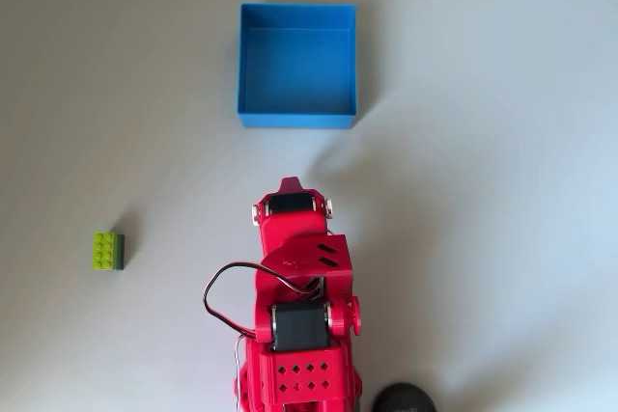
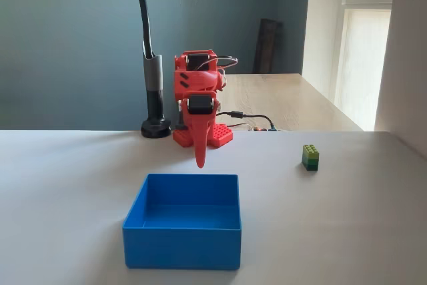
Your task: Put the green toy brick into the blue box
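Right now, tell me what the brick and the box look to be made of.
The green toy brick: probably hard moulded plastic, judging by its crisp round studs and even lime colour with a slight sheen.
The blue box: likely plastic too, with thin straight walls, uniform bright blue and a smooth, mostly matte finish.

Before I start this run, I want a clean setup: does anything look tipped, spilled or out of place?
Nothing stands out. The green toy brick sits studs-up on the table, the blue box stands level with nothing inside, and the gripper hangs above the table.

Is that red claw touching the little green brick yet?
Apart. The overhead view shows bare table between the end effector and the green toy brick.
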Motion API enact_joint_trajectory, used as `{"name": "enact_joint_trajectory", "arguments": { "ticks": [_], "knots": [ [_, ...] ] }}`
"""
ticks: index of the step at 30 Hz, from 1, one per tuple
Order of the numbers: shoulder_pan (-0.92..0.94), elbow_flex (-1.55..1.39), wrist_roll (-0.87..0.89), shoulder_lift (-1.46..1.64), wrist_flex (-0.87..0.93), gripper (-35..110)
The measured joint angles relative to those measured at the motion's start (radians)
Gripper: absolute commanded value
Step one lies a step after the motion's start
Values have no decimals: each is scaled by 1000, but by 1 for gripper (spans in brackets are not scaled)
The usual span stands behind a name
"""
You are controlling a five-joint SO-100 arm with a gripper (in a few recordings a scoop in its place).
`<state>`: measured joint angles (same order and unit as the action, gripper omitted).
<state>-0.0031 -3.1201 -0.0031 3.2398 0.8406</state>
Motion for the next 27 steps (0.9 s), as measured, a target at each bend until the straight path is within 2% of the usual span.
{"name": "enact_joint_trajectory", "arguments": {
  "ticks": [27],
  "knots": [
    [-9,0,-9,2,3,0]
  ]
}}
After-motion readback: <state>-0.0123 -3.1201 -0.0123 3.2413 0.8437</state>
